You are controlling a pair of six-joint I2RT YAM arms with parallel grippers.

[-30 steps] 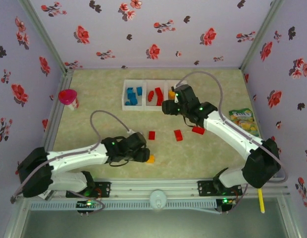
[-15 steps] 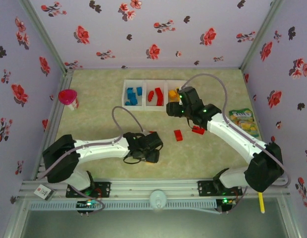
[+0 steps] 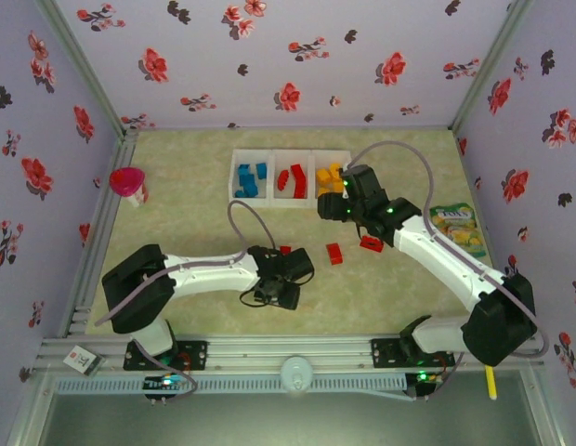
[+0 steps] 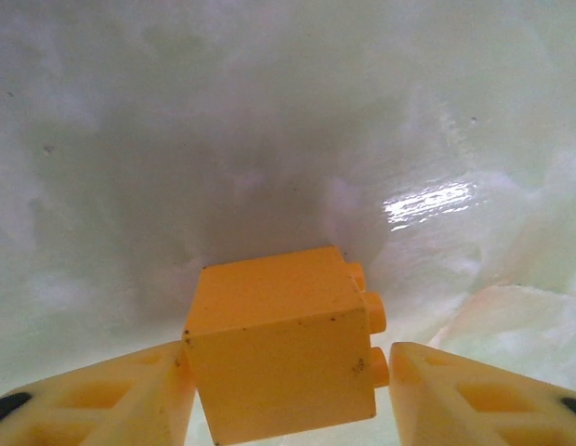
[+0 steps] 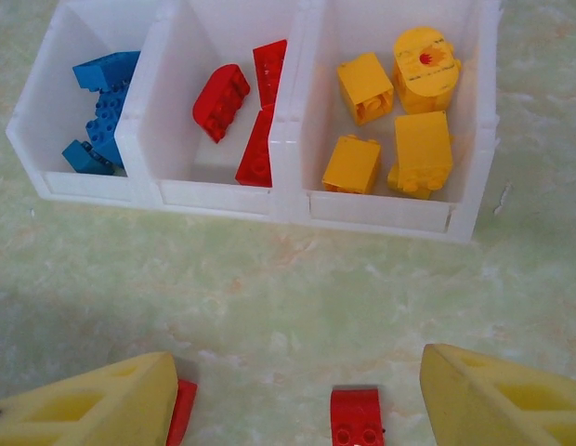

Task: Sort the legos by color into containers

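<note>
Left gripper (image 4: 288,358) is seen low over the table (image 3: 176,223), near the front edge and a little left of centre. Its two yellow fingers (image 4: 93,400) are set on either side of a yellow brick (image 4: 274,325). The left finger is pressed against the brick's side and the right finger is just beside its studs. Whether the brick is firmly pinched cannot be told. The brick is seated on the pale marbled surface with its studs turned to the right.

Three loose red bricks are spread across the middle of the table. One red brick (image 5: 356,415) is seen on the surface between the spread fingers of the right gripper (image 5: 297,390), which is held above it with nothing in its jaws. Another red brick (image 5: 183,409) is partly hidden by that gripper's left finger.

Farther away, a white three-compartment tray (image 5: 288,200) is placed at the far middle of the table. Blue bricks (image 5: 102,116) are kept in its left compartment, red bricks (image 5: 237,102) in the middle one and yellow bricks (image 5: 395,102) in the right one.

A pink cup (image 3: 127,181) is stood at the far left edge, and a snack packet (image 3: 455,226) is laid at the right edge.
</note>
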